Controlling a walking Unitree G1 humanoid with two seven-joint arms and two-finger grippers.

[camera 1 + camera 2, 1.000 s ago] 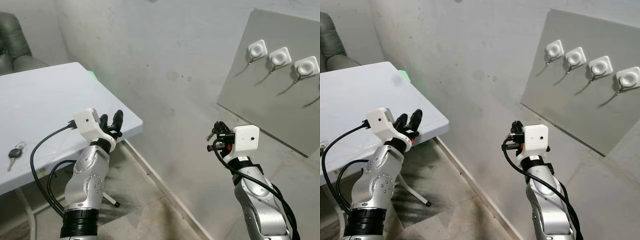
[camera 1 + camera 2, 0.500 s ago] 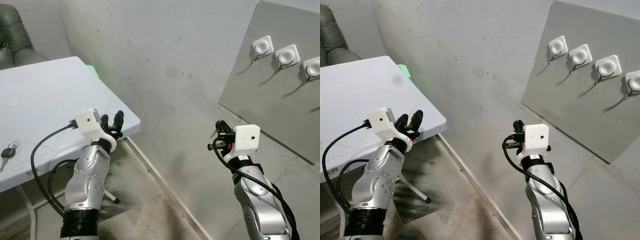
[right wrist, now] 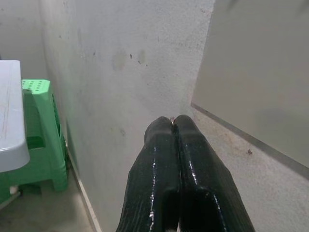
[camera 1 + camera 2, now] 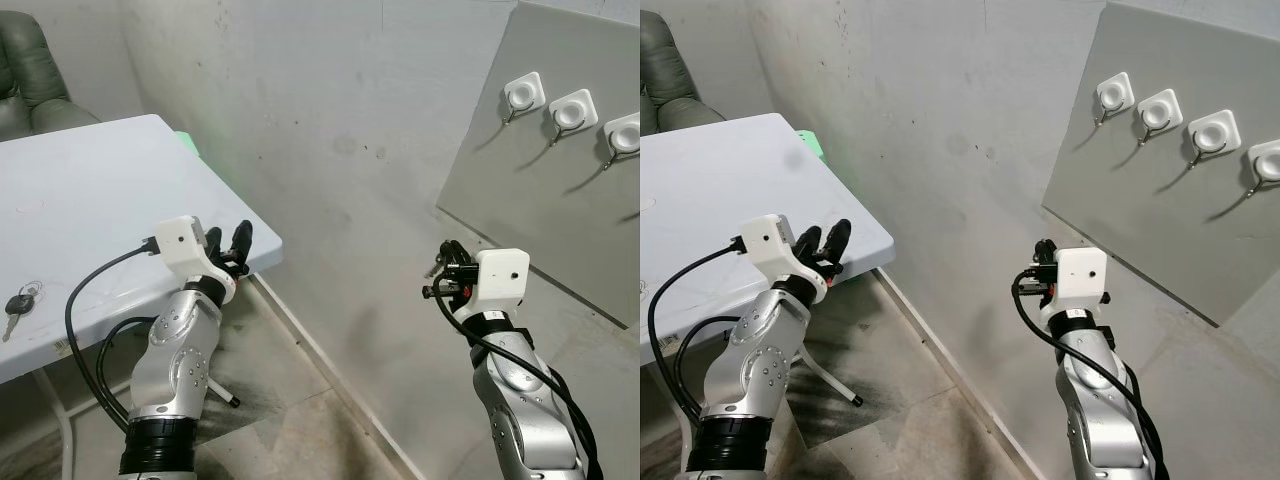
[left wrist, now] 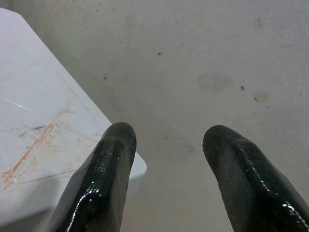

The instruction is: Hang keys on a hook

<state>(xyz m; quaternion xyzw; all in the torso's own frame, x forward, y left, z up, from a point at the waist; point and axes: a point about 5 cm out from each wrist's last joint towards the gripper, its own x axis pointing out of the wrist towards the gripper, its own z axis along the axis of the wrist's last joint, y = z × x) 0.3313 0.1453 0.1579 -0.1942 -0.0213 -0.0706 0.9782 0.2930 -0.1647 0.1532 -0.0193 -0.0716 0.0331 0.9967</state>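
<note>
Keys (image 4: 20,305) lie on tabletop (image 4: 90,200), far left edge. Left end effector (image 4: 228,243) spread wide, empty; right end effector (image 4: 447,275) pressed closed, holding a key. Hooks (image 4: 555,105) on wall board. Judgement: turn toward hooks, hang held key first.

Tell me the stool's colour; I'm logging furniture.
Green; the stool shows best in the right wrist view.

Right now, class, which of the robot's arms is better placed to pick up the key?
Left: its open tool hovers at the white table's right corner, and the black-headed key lies farther left on that table.
</note>
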